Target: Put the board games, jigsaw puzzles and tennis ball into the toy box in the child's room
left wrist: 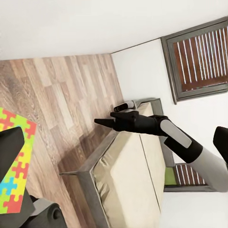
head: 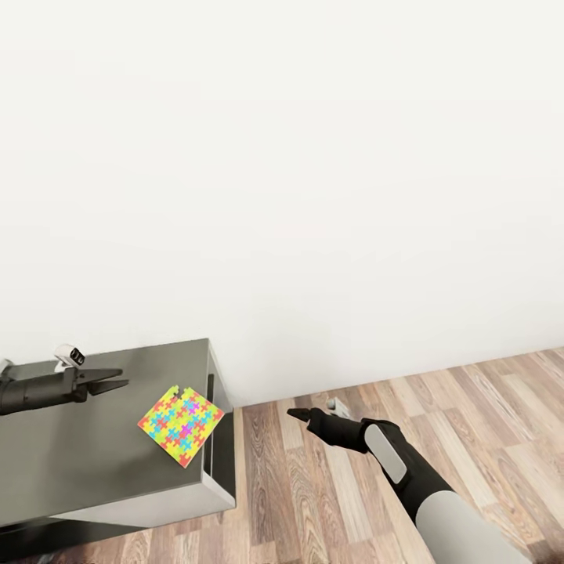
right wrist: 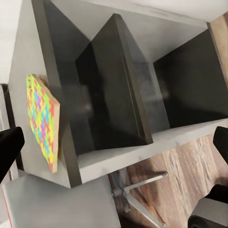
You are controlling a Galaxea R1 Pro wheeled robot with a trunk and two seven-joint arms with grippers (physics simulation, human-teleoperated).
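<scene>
While the left gripper (head: 117, 379) hovers over the dark-grey-topped section of the table (head: 70, 454), its two black fingers are spread wide open, tips pointing right toward the jigsaw puzzle (head: 181, 424). That square board of yellow, pink, green and blue pieces lies flat on the grey top, turned like a diamond, at the right end near the edge, with one corner reaching just past it. Gripper and puzzle are near each other but apart.

Out to the right, over the wood-plank floor (head: 470, 423), the right gripper (head: 296, 413) points left toward the table's end; its fingers are spread open and it holds nothing. From the right wrist camera the puzzle (right wrist: 42, 121) is seen edge-on atop the table, above dark open compartments (right wrist: 114, 90). From the left wrist camera the right arm (left wrist: 156, 128) crosses in front of the bed (left wrist: 128, 175) with its cream mattress, below a slatted window (left wrist: 199, 59).
</scene>
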